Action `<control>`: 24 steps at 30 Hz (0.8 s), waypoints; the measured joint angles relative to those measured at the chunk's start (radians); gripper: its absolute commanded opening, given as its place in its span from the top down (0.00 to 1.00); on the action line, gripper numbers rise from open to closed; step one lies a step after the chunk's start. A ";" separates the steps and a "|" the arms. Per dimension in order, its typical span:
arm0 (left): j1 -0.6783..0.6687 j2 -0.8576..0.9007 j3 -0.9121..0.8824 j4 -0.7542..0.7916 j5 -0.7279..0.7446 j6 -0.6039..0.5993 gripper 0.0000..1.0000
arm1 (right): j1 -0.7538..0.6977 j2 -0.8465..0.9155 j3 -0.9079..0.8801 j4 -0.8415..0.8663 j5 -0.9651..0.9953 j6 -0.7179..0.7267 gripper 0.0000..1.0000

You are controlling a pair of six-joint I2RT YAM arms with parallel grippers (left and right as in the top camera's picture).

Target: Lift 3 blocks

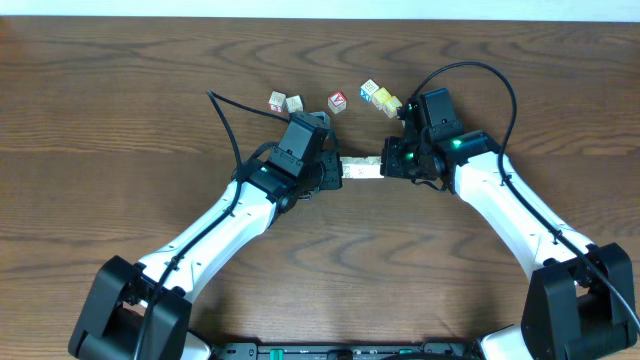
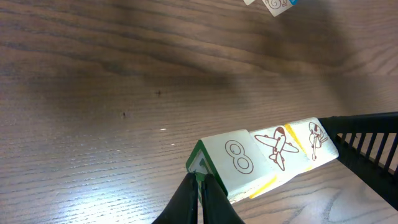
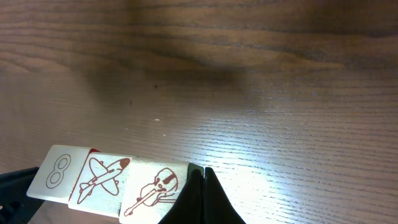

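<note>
Your left gripper point(image 2: 199, 182) had its two fingers pressed fully together with nothing between them. Their joined tips bore against the green-edged end of the block marked 8 point(image 2: 237, 158). Your right gripper point(image 3: 200, 176) was likewise pinched tight, empty between the fingers, with its tips set against the end of the violin block point(image 3: 155, 190). Between those two blocks lay the airplane block point(image 3: 99, 177). All three touched face to face in one straight row point(image 1: 361, 168), clamped end to end between the opposed gripper tips. Seen from overhead, the row sat near the middle of the table point(image 1: 120, 120), between your two wrists, with the left gripper at its left end and the right gripper at its right end. The row was clear of the wood. Beyond it, apart from the row, six loose cubes point(image 1: 338, 101) lay scattered toward the far side, some with red, blue or yellow faces.
</note>
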 measured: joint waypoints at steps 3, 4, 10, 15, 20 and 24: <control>0.000 0.000 0.000 0.000 0.000 0.000 0.93 | 0.000 0.000 0.000 0.000 0.000 0.000 0.99; 0.000 0.000 0.000 0.000 0.000 0.000 0.93 | 0.000 0.000 0.000 0.000 0.000 0.000 0.99; 0.000 0.000 0.000 0.000 0.000 0.000 0.93 | 0.000 0.000 0.000 0.000 0.000 0.000 0.99; 0.000 0.000 0.000 0.000 0.000 0.000 0.93 | 0.000 0.000 0.000 0.000 0.000 0.000 0.99; 0.000 0.000 0.000 0.000 0.000 -0.005 0.93 | 0.000 0.000 0.000 0.000 0.000 0.000 0.99; 0.000 0.000 0.000 0.000 0.000 -0.015 0.93 | 0.000 0.000 0.000 0.000 0.000 0.000 0.99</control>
